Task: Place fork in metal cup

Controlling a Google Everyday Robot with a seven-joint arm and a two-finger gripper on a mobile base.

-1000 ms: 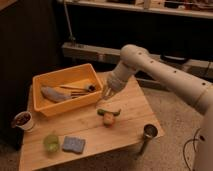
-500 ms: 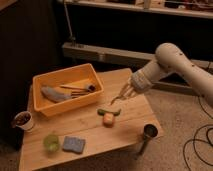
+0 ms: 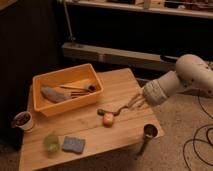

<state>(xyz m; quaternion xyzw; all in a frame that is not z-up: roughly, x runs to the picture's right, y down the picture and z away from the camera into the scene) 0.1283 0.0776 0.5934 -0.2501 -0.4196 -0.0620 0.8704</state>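
— Where does this take place?
— In a dim room with a dark wall behind. A light wooden table point(image 3: 116, 83) fills the middle of the frame. At its left edge stands a white cup point(image 3: 22, 120) with dark contents. Right of it a yellow bin point(image 3: 75, 102) holds brown-handled utensils point(image 3: 75, 90). In the lower left a green cup point(image 3: 51, 141) and a blue sponge point(image 3: 73, 144) sit side by side.
— And the fork?
— The fork point(image 3: 122, 108) is right of centre, above the wood, near a small orange and green object point(image 3: 107, 118). The gripper point(image 3: 134, 103) is clamped on one end of it.
— The metal cup?
— The metal cup point(image 3: 150, 131) stands at the table's lower right corner, apart from the fork. The arm point(image 3: 186, 80) reaches in from the right edge.
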